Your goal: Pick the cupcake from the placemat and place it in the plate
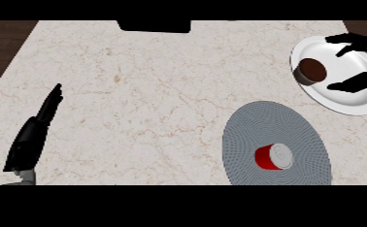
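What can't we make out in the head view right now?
- Right hand: palm and forearm cut off by the right edge; only dark fingers show over the plate.
- Whether those fingers touch the cupcake.
- Red cup on the placemat: contents.
- Dark object at the counter's far edge: unidentifiable.

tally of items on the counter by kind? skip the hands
Cupcake: 1, on the plate
Plate: 1
Placemat: 1
Red cup: 1, standing on the placemat
Total: 4
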Tool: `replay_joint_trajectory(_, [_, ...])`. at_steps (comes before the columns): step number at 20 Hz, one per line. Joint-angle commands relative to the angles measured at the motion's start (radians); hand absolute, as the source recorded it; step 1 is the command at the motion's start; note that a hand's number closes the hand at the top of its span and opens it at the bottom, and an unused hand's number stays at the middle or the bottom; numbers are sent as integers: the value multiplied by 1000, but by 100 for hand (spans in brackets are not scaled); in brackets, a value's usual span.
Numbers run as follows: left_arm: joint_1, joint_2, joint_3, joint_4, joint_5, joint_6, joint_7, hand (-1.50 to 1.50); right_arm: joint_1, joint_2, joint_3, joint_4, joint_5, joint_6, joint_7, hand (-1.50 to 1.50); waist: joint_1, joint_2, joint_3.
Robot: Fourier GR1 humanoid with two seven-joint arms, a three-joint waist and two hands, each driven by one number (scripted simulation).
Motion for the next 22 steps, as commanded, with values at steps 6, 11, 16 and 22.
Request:
replay_joint_trajectory(6, [12, -2, 9, 5, 3, -1, -21, 0, 12, -61, -192, 33, -188, 74, -58, -150, -9, 3, 2])
replay_joint_trajectory(11, [-4, -5, -5, -14, -1, -9, 10, 0, -27, -140, -270, 55, -262, 73, 79, -150, 7, 9, 3])
replay_joint_trajectory(16, [14, -7, 2, -36, 8, -9, 5, 0, 35, -231, -381, 91, -377, 243, 52, -150, 4, 11, 7])
replay_joint_trajectory(22, [4, -28, -11, -37, -9, 14, 7, 0, 126, -288, -411, 60, -408, 342, -32, -150, 0, 19, 11])
